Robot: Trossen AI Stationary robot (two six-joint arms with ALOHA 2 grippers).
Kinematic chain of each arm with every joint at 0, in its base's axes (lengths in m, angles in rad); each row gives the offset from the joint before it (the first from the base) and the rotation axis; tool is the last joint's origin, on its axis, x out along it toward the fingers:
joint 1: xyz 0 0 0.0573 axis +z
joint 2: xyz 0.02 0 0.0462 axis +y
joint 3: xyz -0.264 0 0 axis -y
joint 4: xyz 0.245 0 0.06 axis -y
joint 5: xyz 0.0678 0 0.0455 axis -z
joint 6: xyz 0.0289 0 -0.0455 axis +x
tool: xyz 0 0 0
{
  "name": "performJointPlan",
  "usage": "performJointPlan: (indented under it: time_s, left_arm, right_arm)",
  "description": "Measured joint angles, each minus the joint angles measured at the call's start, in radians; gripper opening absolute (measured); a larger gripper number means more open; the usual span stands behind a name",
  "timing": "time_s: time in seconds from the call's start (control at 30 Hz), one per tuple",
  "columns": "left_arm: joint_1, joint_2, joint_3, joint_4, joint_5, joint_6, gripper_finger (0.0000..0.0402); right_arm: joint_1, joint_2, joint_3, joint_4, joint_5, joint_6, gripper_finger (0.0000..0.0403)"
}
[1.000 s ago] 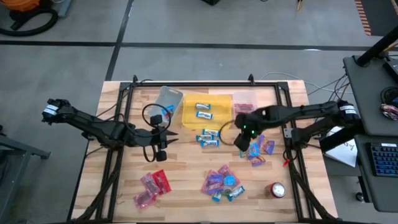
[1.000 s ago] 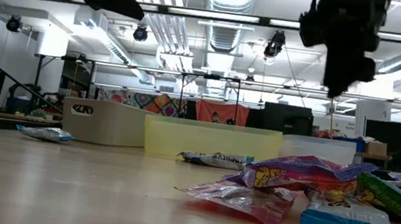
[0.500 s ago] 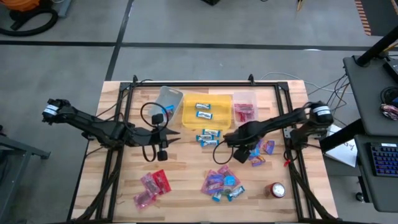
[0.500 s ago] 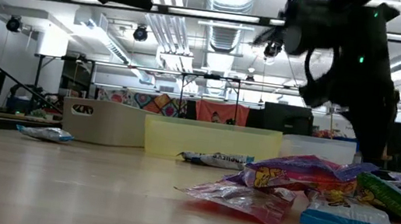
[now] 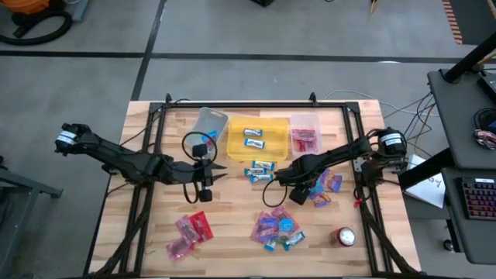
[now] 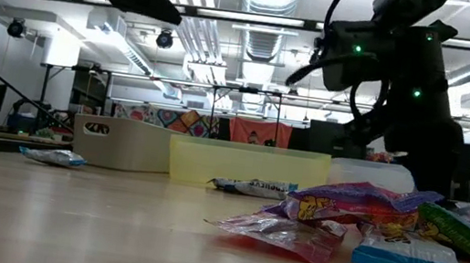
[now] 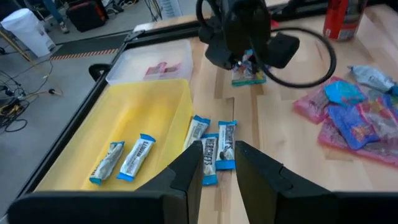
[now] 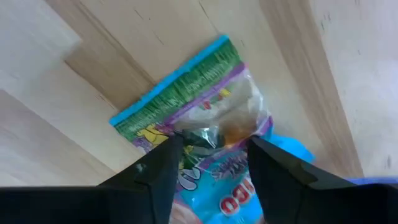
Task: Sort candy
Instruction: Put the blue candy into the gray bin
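Grey workshop floor surrounds a pale wooden tabletop [image 5: 232, 232] seen from above, with three bins along its far edge: a grey one [image 5: 208, 124] on the left, a yellow one [image 5: 256, 138] holding two blue-and-white bars, and a clear one [image 5: 304, 134] with red-pink pieces. More candy [image 5: 275, 227] lies in a mixed heap near the front, red-pink pieces [image 5: 191, 231] to its left, blue-and-white bars [image 5: 260, 170] just in front of the yellow bin, and a red and silver can [image 5: 344, 236] at the near right. The left pincer [image 5: 203, 177] waits over the left middle of the table, the right pincer [image 5: 288, 190] hangs low over the centre. At table height, bright wrappers [image 6: 362, 214] fill the near right; their lettering cannot be read. From the left wrist, that pincer's fingers [image 7: 189, 171] stand a narrow gap apart, holding nothing, above the bars [image 7: 217, 144]. From the right wrist, the fingers [image 8: 158, 171] are parted on either side of a green, blue and purple wrapper [image 8: 199, 112] lying flat on the wood; whether they touch it I cannot tell, and the print is unreadable.
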State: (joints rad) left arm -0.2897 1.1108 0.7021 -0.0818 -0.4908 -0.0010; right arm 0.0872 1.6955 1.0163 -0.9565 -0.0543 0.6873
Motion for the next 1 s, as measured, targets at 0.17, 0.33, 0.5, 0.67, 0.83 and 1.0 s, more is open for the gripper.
performJointPlan:
  time_s: [0.17,0.33,0.5,0.67,0.83,1.0]
  left_arm:
    - [0.0,0.042,0.0,0.016,0.0,0.0,0.0077]
    - [0.0,0.071,0.0,0.027,0.0,0.003,0.0077]
    - [0.0,0.077,0.0,0.029,0.0,0.003,0.0077]
    - [0.0,0.077,0.0,0.04,0.002,-0.001,0.0077]
    - [0.0,0.1,0.0,0.128,0.003,-0.008,0.0077]
    - [0.003,0.152,0.0,0.245,0.004,-0.009,0.0079]
  right_arm:
    - [0.0,0.004,-0.001,0.03,0.002,0.0,0.0114]
    - [0.0,0.005,-0.012,0.07,0.003,-0.007,0.0041]
    - [0.001,-0.022,-0.013,0.083,0.011,-0.01,0.0012]
    - [0.016,-0.127,-0.012,0.085,0.037,-0.008,0.0009]
    - [0.046,-0.245,-0.012,0.116,0.149,-0.012,0.0009]
    - [0.102,-0.327,-0.016,0.295,0.356,-0.112,0.0009]
